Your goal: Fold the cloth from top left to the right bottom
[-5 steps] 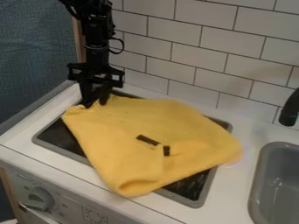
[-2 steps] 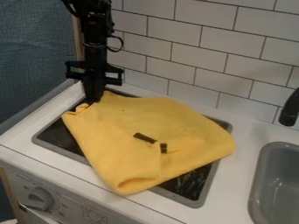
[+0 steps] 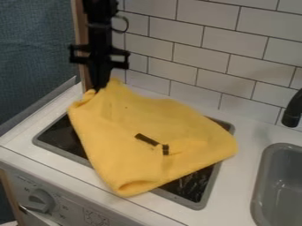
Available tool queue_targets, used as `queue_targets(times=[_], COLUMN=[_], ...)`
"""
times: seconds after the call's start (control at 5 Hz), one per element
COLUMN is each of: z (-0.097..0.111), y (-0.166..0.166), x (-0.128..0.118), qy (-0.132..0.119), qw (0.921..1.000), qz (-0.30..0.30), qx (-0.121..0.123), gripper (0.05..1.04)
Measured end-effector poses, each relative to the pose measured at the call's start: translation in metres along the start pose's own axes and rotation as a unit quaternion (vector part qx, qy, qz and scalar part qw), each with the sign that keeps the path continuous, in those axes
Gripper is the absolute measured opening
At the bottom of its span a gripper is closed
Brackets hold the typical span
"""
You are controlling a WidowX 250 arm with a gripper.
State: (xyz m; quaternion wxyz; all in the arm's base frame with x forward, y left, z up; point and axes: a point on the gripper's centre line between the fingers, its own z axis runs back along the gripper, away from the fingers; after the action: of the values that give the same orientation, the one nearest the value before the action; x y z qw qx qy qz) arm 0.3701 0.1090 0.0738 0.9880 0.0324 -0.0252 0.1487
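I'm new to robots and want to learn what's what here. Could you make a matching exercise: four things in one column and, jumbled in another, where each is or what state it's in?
Things:
1. Cloth
2. Gripper
3. Control knob
4. Sink basin

Places and states:
A. Closed on the raised upper-left end of something soft
B. Grey, at the lower right of the view
C. At the lower left, on the front panel
D. Yellow, lying partly over the black stovetop

Pairs: 1-D, 2-A, 3-C, 4-B
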Motion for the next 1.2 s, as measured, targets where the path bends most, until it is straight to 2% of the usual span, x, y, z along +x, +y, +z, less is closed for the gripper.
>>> queue_targets(times=[0.2, 0.4, 0.6, 0.8, 1.0, 1.2], z=[0.029, 0.055, 0.067, 0.066, 0.050, 0.032], y=[-0.025, -0.060, -0.089, -0.113, -0.127, -0.142], x=[-0.002, -0.021, -0.041, -0.066, -0.089, -0.110], qy=[-0.027, -0.046, -0.063, -0.071, -0.062, -0.064], qw=[0.9992, 0.9959, 0.9904, 0.9831, 0.9775, 0.9667], qz=[-0.030, -0.075, -0.122, -0.169, -0.201, -0.246], qx=[-0.008, -0.020, -0.014, -0.002, 0.013, 0.027], gripper=[0.051, 0.051, 0.051, 0.051, 0.051, 0.051])
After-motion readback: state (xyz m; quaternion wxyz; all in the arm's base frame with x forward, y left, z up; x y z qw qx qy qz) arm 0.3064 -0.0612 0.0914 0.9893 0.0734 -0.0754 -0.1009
